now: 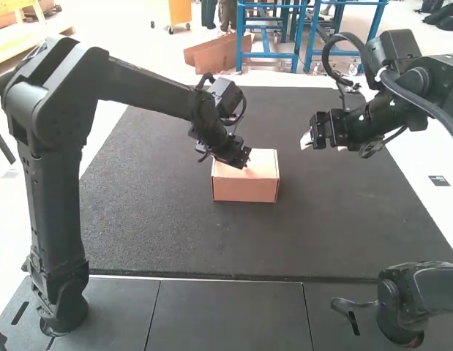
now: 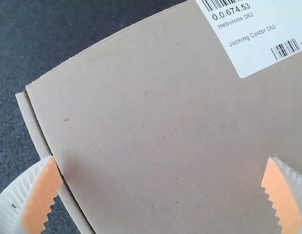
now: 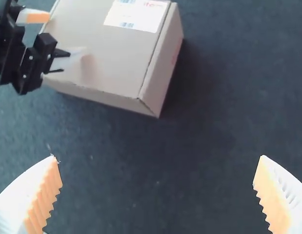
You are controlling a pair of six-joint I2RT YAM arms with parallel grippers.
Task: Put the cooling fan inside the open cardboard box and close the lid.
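the task is judged nearly done: the lid (image 2: 155, 126) is seen lying flat and shut, so the cooling fan is taken to be inside, and at most a last press is left. the cardboard box (image 1: 244, 179) is set near the middle of the black mat (image 1: 343, 219); it is plain brown and square-edged, with a white label (image 2: 248, 34) on the lid. at its 10 o'clock corner the left gripper (image 1: 237, 157) is held just over the lid, spread wide, nothing gripped. farther off, at 2 o'clock, the right gripper (image 1: 308, 139) is hung well apart, spread wide and empty.
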